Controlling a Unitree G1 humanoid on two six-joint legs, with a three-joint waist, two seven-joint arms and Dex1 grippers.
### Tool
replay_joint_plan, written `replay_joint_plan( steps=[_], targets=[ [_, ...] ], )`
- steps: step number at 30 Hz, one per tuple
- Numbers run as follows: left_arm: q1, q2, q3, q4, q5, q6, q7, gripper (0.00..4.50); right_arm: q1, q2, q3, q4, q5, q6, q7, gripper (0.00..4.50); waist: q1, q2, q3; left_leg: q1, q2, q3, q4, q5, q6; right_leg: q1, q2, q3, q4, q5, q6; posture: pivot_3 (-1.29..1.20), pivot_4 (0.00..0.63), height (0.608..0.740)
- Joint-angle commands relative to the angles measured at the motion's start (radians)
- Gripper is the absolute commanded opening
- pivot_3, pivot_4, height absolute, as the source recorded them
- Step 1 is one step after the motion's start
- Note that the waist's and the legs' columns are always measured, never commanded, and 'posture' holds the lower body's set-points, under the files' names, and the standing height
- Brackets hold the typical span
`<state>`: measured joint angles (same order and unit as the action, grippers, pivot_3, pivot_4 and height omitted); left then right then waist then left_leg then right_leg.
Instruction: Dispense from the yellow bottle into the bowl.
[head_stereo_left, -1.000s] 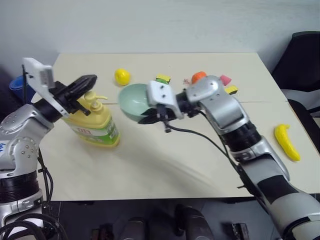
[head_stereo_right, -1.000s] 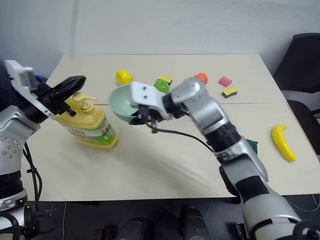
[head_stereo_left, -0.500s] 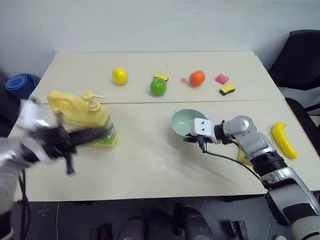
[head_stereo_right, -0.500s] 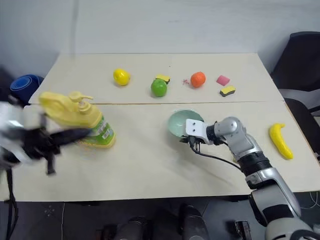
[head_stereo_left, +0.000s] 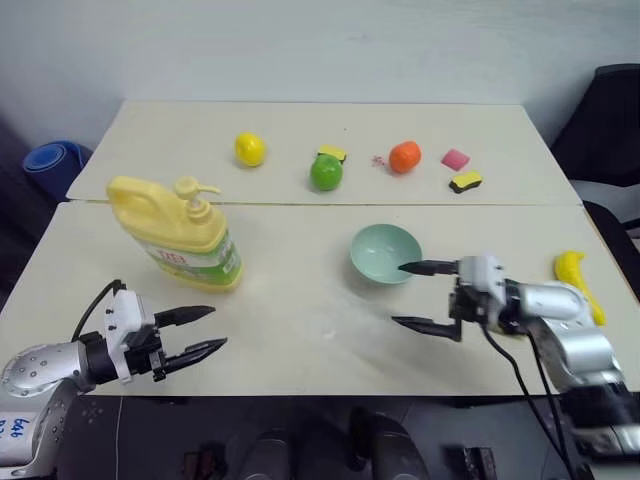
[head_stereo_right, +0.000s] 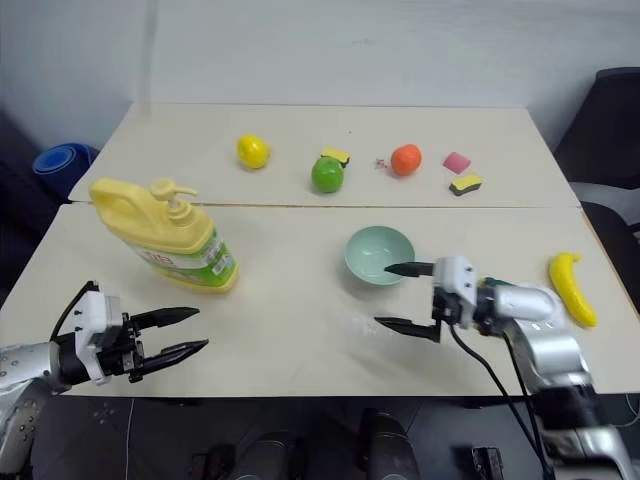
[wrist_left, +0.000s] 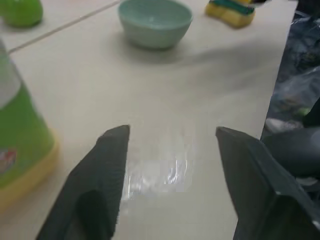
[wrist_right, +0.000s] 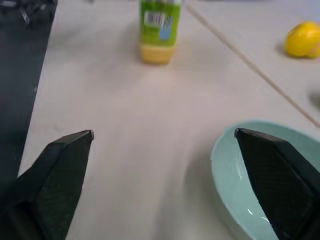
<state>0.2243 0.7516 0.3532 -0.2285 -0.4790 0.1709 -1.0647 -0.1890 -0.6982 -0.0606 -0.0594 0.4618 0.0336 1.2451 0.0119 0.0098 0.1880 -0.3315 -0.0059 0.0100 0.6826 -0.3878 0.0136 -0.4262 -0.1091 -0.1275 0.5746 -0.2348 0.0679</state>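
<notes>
bottle upright, bowl apart (pump can't reach) | left hand spread, empty | right hand spread by bowl, empty

Silver arms, black cabled pincers

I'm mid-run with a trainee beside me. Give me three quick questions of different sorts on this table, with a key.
1. True or false: the left gripper is shut on the yellow bottle.
2. Multiple choice: the bowl sits A) on the robot's left of the bottle, B) on the robot's right of the bottle, C) off the table.
3. Fill in: the fruit at the table's right edge, past the right gripper, is a ____.

Key
1. False: its fingers stand open near the front edge, apart from the bottle.
2. B.
3. Banana.
</notes>
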Motion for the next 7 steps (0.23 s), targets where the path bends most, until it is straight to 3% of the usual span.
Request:
replay_joint_plan(
  steps=[1,4,7],
  targets=[
    [0.063,-0.012,0.034,0.065,0.117,-0.188,0.02,3.46,0.15,-0.054,-0.109,-0.103,0.015,-0.051,0.014,4.5,0.008,0.0,0.0,0.0,0.0,0.0,0.0,-0.002,0.001,0.0,0.0,0.0,0.0,0.0,0.0,0.0,0.15,0.74],
    [0.088,-0.037,0.052,0.088,0.126,-0.235,0.055,3.46,0.262,-0.068,-0.155,-0.052,-0.035,-0.183,0.039,4.5,0.015,-0.001,-0.001,0.001,0.0,0.002,0.0,-0.003,0.003,0.0,0.0,0.001,-0.001,0.0,0.0,0.0,0.15,0.74],
    [0.094,-0.049,0.044,0.103,0.144,-0.258,0.074,3.46,0.271,-0.043,-0.169,0.029,-0.074,-0.283,-0.001,4.5,0.014,-0.002,-0.001,0.001,0.0,0.003,0.0,-0.004,0.006,0.0,-0.001,0.002,-0.001,0.0,0.0,0.0,0.15,0.74]
  ],
)
